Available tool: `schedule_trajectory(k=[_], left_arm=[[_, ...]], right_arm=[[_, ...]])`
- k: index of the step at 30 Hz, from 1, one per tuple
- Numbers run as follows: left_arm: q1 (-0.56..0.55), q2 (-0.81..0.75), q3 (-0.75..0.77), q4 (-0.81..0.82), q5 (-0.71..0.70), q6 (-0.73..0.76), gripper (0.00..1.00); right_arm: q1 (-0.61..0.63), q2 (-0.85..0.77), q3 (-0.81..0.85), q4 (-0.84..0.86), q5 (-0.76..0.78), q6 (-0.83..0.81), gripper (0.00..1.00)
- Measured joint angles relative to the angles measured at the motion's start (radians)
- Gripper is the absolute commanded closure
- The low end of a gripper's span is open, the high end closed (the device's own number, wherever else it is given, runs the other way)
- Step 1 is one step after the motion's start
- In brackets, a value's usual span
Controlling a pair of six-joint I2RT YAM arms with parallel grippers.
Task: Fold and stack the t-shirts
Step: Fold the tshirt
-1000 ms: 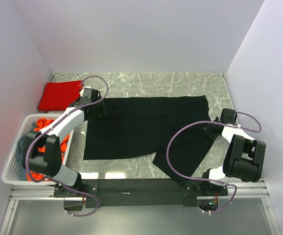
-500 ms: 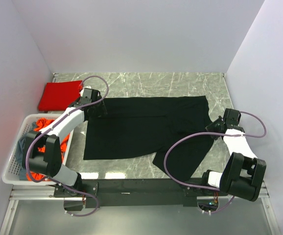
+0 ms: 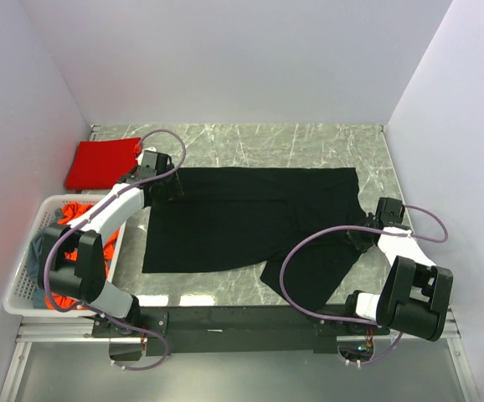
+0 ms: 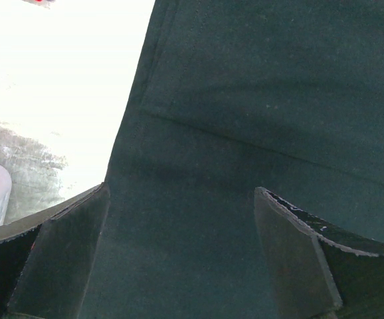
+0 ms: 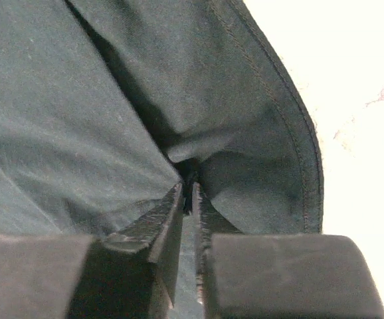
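Black t-shirt: spread flat, centre of table
Left gripper: jaws wide, over the shirt's 10 o'clock corner
Right gripper: jaws narrow, pinching a pucker of black cloth, shirt's 3 o'clock edge
Red t-shirt: folded, 10 o'clock
Basket: 8 o'clock, holding orange-red t-shirt

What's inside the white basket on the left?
The basket shows orange-red cloth and grey-blue cloth; the left arm covers its middle, so anything beneath is hidden.
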Motion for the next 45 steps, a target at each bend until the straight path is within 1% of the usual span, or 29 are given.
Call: schedule_trajectory(k=[2, 4, 6, 10, 15, 18, 24, 28, 34, 45], left_arm=[[0.0, 0.0, 0.0, 0.0, 0.0, 0.0, 0.05], [0.0, 0.0, 0.0, 0.0, 0.0, 0.0, 0.05], [0.0, 0.0, 0.0, 0.0, 0.0, 0.0, 0.05], [0.0, 0.0, 0.0, 0.0, 0.0, 0.0, 0.05], [0.0, 0.0, 0.0, 0.0, 0.0, 0.0, 0.05], [0.0, 0.0, 0.0, 0.0, 0.0, 0.0, 0.05], [0.0, 0.0, 0.0, 0.0, -0.001, 0.0, 0.04], [0.0, 0.0, 0.0, 0.0, 0.0, 0.0, 0.05], [0.0, 0.0, 0.0, -0.001, 0.0, 0.0, 0.05], [0.0, 0.0, 0.0, -0.004, -0.001, 0.0, 0.05]], right_arm=[[0.006, 0.0, 0.0, -0.002, 0.007, -0.001, 0.7], [0.025, -0.004, 0.004, -0.007, 0.026, -0.01, 0.66], [0.061, -0.021, 0.011, -0.02, 0.042, -0.021, 0.66], [0.237, -0.086, 0.064, -0.037, 0.111, -0.059, 0.67], [0.448, -0.111, 0.156, -0.028, 0.185, -0.124, 0.68], [0.547, -0.078, 0.199, -0.026, 0.217, -0.161, 0.7], [0.711, 0.084, 0.271, -0.024, 0.264, -0.209, 0.7], [0.757, 0.178, 0.299, -0.023, 0.291, -0.216, 0.71], [0.784, 0.292, 0.345, -0.024, 0.346, -0.219, 0.71], [0.796, 0.394, 0.376, -0.034, 0.406, -0.219, 0.71]])
